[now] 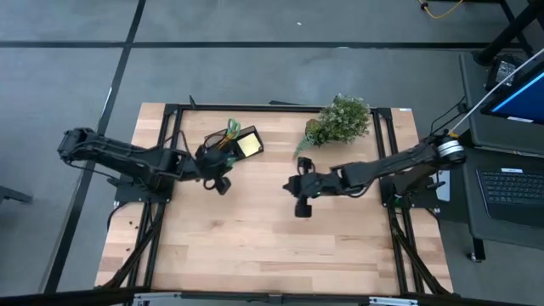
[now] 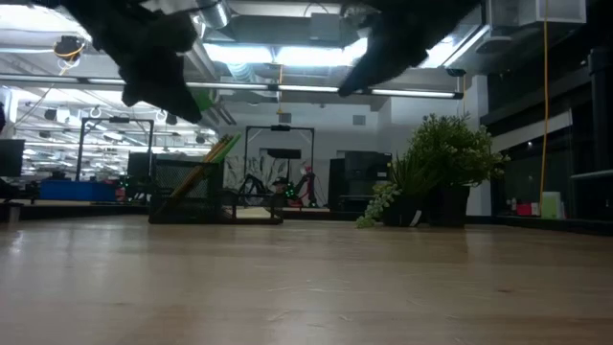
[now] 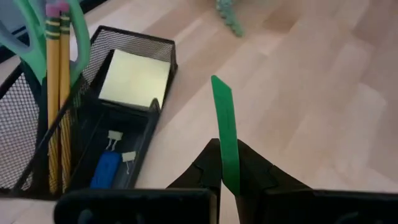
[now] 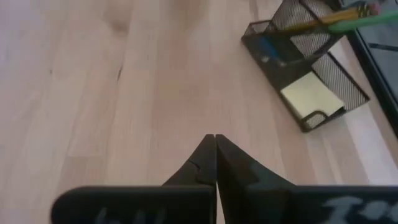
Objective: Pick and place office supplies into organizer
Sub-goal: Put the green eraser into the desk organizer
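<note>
The black mesh organizer [image 1: 231, 144] stands at the table's far left. In it are green-handled scissors [image 3: 25, 37], yellow pencils [image 3: 56, 93], a pale yellow sticky-note pad [image 3: 134, 78] and a small blue block [image 3: 104, 169]. My left gripper [image 3: 229, 149] hovers just to the near side of it [image 1: 219, 177], shut on a flat green block [image 3: 225, 124]. My right gripper [image 4: 215, 140] hangs shut and empty over the middle of the table [image 1: 302, 202]. My left gripper pinches the green block by its two flat faces, at its near end [image 3: 232, 177], between the two fingers. The block's other end [image 3: 220, 87] sticks out well past the fingertips. The fingers slant downward, and the block is lifted clear of the table beside the organizer.
A leafy green plant in a pot [image 1: 340, 121] stands at the far edge, right of the organizer. Bare wooden tabletop [image 1: 255, 246] stretches across the middle and near side. Two small binder clips [image 3: 118, 146] lie in the organizer's low tray.
</note>
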You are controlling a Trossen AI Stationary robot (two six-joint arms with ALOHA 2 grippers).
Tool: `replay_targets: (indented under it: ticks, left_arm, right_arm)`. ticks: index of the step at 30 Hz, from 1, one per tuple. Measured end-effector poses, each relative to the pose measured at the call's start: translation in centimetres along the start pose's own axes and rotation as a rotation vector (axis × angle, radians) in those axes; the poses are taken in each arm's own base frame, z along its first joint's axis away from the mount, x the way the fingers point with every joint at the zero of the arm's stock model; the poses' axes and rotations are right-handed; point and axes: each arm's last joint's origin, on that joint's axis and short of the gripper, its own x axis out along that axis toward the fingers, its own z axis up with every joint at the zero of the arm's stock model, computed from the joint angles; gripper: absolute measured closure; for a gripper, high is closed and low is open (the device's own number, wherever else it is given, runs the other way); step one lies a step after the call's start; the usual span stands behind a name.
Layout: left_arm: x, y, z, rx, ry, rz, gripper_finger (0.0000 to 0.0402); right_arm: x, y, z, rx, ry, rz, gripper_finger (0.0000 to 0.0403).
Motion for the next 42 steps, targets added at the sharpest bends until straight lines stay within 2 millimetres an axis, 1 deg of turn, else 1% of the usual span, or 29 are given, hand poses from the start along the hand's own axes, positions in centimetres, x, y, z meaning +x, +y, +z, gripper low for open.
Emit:
replay_targets:
  ticks: [5, 9, 11, 13, 22, 30, 42]
  left_arm:
    - [1.1, 0.5, 1.0, 0.001, 0.073, 0.068, 0.0389]
    - [2.3, 0.7, 1.2, 0.024, 0.155, 0.151, 0.0389]
    - [2.9, 0.9, 1.0, 0.037, 0.206, 0.187, 0.0389]
    - [3.8, 0.9, 1.1, 0.041, 0.245, 0.214, 0.0389]
    - [6.7, 2.0, 0.9, 0.016, 0.330, 0.324, 0.0389]
    - [7.8, 2.6, 0.7, 0.017, 0.368, 0.356, 0.0389]
    - [7.8, 2.7, 0.7, 0.002, 0.364, 0.371, 0.0387]
  right_arm:
    - [-0.5, -0.3, -1.5, 0.020, -0.096, 0.000, 0.0398]
    - [-0.8, -0.4, -2.5, 0.011, -0.205, 0.002, 0.0398]
    - [-1.0, -0.5, -2.6, 0.006, -0.263, 0.000, 0.0398]
    - [-1.2, -0.5, -3.0, -0.005, -0.267, -0.002, 0.0398]
    - [-1.7, -0.7, -3.0, -0.012, -0.264, -0.002, 0.0398]
    - [-1.7, -0.7, -3.1, -0.015, -0.259, -0.002, 0.0398]
    - [-1.7, -0.7, -3.0, -0.009, -0.260, -0.001, 0.0398]
